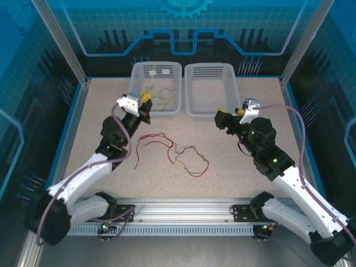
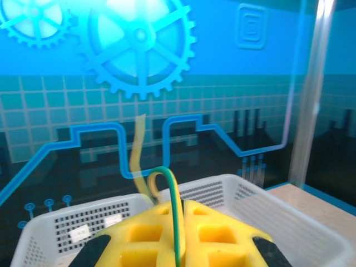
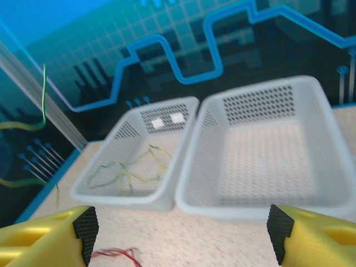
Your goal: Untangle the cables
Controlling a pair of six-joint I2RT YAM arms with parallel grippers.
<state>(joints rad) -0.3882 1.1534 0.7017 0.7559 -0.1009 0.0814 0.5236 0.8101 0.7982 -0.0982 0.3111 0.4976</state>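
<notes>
1. The left gripper (image 1: 146,101) hovers over the near rim of the left basket (image 1: 135,75), toward the far-left corner of the table (image 1: 245,167)
2. In the left wrist view its yellow fingers (image 2: 139,239) are pressed together on a yellow-green cable (image 2: 169,181), which runs up the seam between them and loops over their tips
3. The right gripper (image 1: 221,119) hangs just in front of the right basket (image 1: 209,65), nearer the table's middle than its right edge
4. In the right wrist view the right gripper (image 3: 181,233) is spread wide, with its black-padded fingertips (image 3: 84,225) at opposite sides of the picture and nothing between them
5. Both white baskets stand side by side against the far edge of the table, their long walls touching or nearly so
6. Loose yellow-green cables (image 1: 164,94) lie on the floor of the left basket, and the right wrist view shows the same cables (image 3: 125,172)
7. A red cable (image 1: 153,142) lies in wavy bends near the middle of the table
8. Just to its right sits a tangled pair (image 1: 192,161), one red and one yellow-green strand looped together; whether the red cable touches it I cannot tell
</notes>
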